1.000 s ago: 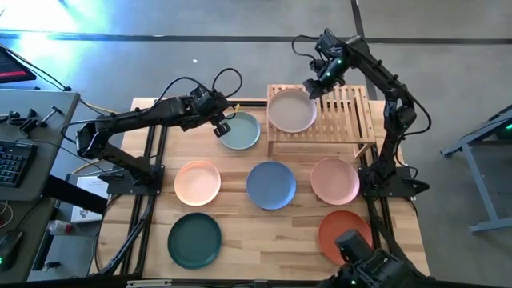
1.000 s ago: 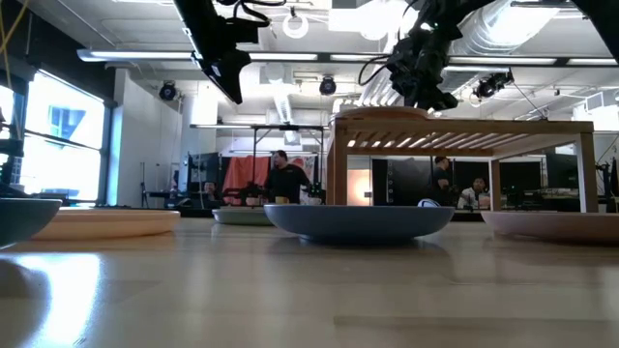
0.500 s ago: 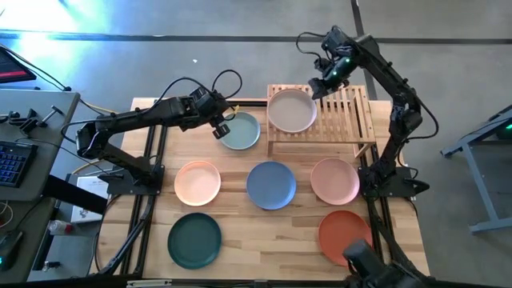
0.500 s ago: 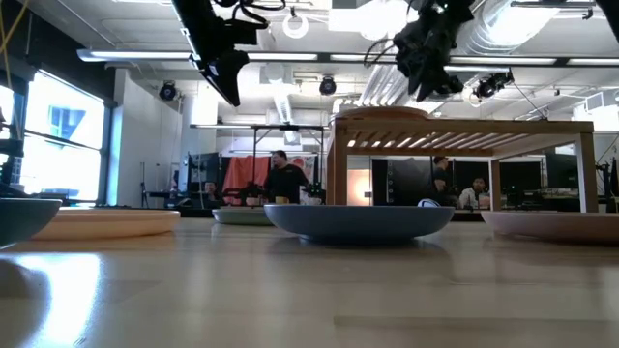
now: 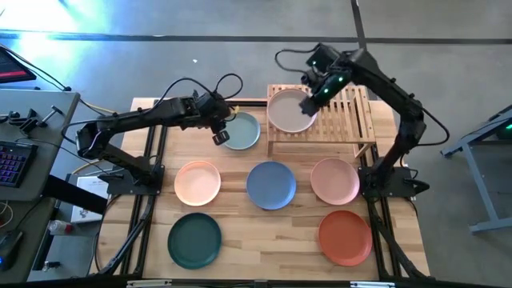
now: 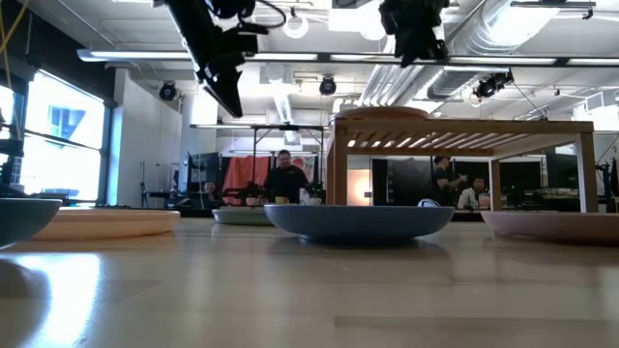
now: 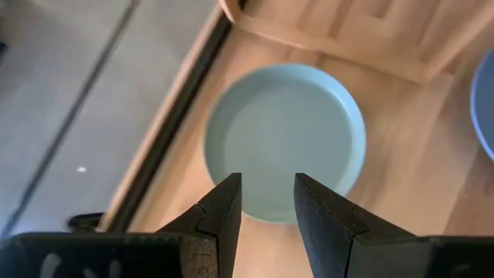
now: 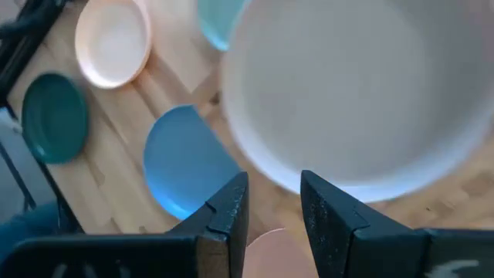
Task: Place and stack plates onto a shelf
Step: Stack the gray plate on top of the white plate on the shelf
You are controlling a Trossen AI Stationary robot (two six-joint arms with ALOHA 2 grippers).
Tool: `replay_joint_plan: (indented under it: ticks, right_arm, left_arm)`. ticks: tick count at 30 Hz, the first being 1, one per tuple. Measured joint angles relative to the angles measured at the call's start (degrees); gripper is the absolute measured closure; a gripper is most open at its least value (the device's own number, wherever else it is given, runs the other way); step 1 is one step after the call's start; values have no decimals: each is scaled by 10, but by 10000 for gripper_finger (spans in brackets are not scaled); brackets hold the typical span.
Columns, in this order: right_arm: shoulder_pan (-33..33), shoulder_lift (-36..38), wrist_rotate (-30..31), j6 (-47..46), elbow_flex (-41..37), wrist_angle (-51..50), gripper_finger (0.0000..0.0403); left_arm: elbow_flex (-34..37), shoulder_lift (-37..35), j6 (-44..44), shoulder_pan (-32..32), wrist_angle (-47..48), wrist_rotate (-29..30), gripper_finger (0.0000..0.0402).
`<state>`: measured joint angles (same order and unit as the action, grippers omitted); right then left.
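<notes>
- I found the left gripper (image 5: 221, 134) above the sage green plate (image 5: 241, 131), fingers (image 7: 224, 216) spread.
- I found the right gripper (image 5: 310, 99) above the pale plate (image 5: 290, 111) on the shelf (image 5: 348, 112), fingers spread.

The butcher-block table (image 5: 276, 232) carries six plates directly: sage green plate (image 5: 242, 131) at upper centre-left, peach plate (image 5: 198, 182), blue plate (image 5: 271, 185) and pink plate (image 5: 334, 180) in a middle row, dark green plate (image 5: 194, 240) and terracotta plate (image 5: 345, 237) at the lower edge. The bamboo shelf (image 5: 352, 120) stands at upper right of centre, bearing one pale plate (image 5: 288, 112) on its left half.
</notes>
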<state>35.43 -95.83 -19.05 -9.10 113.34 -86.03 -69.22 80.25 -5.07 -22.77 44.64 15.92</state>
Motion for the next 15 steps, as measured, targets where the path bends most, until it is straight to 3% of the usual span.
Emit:
replay_joint_plan:
  ticks: [6,15]
  right_arm:
    - [-81,0,22,-60,0,27,306]
    - [-179,0,84,-196,0,52,306]
  left_arm:
    - [56,0,-47,-22,-30,-64,291]
    - [133,0,-218,-29,-88,-85,291]
